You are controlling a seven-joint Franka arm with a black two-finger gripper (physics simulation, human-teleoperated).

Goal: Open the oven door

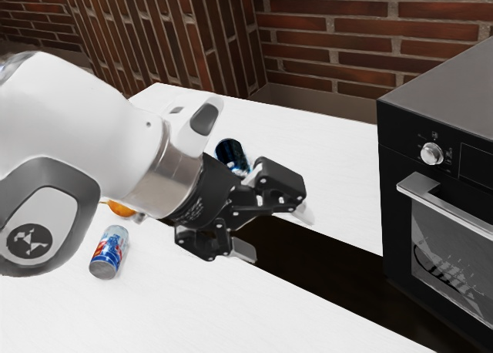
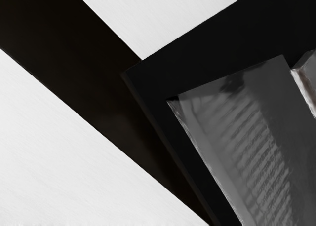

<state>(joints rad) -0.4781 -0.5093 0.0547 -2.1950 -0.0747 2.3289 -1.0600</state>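
Oven door (image 1: pixel 461 254) is shut; all the opening is left to do. The claw (image 1: pixel 275 231), spread wide, holds nothing.

Colour notes, from where I stand. Arm (image 1: pixel 85 122): white, mid-grey joint cover, dark round emblem with a pale mark, brushed-silver band. Hand (image 1: pixel 276 233): black, pale grey tips. Wall (image 1: pixel 347 33): red-brown brick, grey-beige mortar lines. Desk (image 1: pixel 177 314): white, faint fine streaks; near-black strip (image 1: pixel 323 264) with a brown cast. Cans, 2: can 1 (image 1: pixel 108 251) blue, red and white, silver-grey end; can 2 (image 1: pixel 230 152) blue-black, blue-and-white patches. Round item (image 1: pixel 120 209): orange. Oven (image 1: pixel 447 79): dark grey top, black front; knob (image 1: pixel 431 154) silver, small pale marks around it. Oven door (image 1: pixel 396 237): black; handle (image 1: pixel 454 206) silver; window (image 2: pixel 217 132) grey, slanting light-and-dark stripes.
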